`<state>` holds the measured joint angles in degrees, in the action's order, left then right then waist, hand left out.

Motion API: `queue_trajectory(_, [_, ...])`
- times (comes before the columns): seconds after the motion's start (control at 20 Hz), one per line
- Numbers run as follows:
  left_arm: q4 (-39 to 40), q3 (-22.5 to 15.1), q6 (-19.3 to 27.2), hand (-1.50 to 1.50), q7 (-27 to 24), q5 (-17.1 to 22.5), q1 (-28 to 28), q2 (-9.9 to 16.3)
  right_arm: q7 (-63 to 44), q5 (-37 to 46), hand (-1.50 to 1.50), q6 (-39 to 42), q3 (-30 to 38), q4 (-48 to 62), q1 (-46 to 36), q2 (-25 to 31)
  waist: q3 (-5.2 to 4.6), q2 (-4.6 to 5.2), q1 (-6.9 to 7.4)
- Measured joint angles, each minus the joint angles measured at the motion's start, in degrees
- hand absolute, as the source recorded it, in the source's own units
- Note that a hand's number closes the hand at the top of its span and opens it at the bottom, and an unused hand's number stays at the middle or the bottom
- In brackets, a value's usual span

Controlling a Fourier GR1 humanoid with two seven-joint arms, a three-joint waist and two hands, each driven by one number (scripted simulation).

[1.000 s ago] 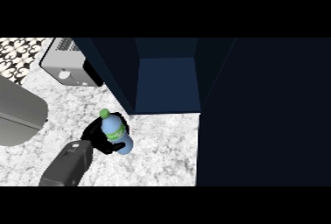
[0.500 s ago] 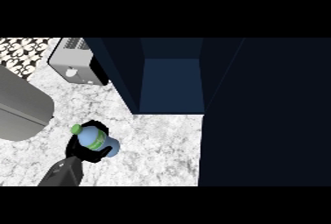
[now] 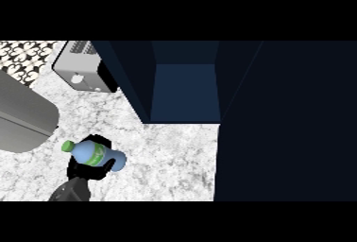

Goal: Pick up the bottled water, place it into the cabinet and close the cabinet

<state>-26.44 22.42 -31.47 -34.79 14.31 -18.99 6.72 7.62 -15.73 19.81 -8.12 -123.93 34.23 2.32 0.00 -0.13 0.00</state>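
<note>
The bottled water (image 3: 95,154) is a blue bottle with a green cap and green label. It lies tilted over the marble counter (image 3: 167,151), cap pointing upper left. My left hand (image 3: 85,169) comes in from the lower left edge, its black fingers curled round the bottle from below. The dark blue cabinet (image 3: 185,92) stands open up and to the right of the bottle, its inside in shadow. The right hand does not show.
A grey boxy appliance (image 3: 82,70) sits at the back left beside the cabinet's side wall. A large rounded grey object (image 3: 21,118) fills the left edge. A wide dark panel (image 3: 286,123), apparently the cabinet door, covers the right side.
The held bottle has shifted left and down in the view, tipping further so its cap points left. The cabinet and appliance appear shifted right.
</note>
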Motion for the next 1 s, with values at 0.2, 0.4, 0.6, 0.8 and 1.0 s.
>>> queue_trajectory(0.2, [-7.2, -0.9, -0.7, 1.50, 3.6, 2.9, 3.2, -1.5, 0.5, 1.1, -1.50, 0.0, -1.3, 0.2, 0.3, -0.4, 0.03, -0.07, 0.11])
queue_trajectory(0.4, [-17.2, -2.9, 0.5, 1.50, 9.6, 5.5, 6.4, -3.4, 0.3, 1.0, -1.50, 0.0, -1.5, -0.1, 0.4, -0.3, 0.04, -0.11, 0.18])
queue_trajectory(0.6, [-27.3, -7.6, 4.4, 1.50, 14.7, 8.0, 9.5, -5.3, 0.0, 0.9, -1.50, -0.2, -2.1, -0.1, 0.3, -0.4, 0.06, -0.12, 0.18])
queue_trajectory(0.8, [-36.4, -14.0, 10.0, 1.50, 17.5, 10.8, 11.7, -6.2, 2.0, 2.7, -1.50, -0.2, -4.0, 0.9, 1.6, -0.9, 0.04, -0.13, 0.02])
queue_trajectory(1.0, [-44.5, -20.4, 17.1, 1.50, 20.4, 11.9, 12.1, -6.5, 0.5, 2.4, -1.50, -1.2, -4.6, 0.2, 0.7, -1.2, 0.02, -0.08, -0.03])
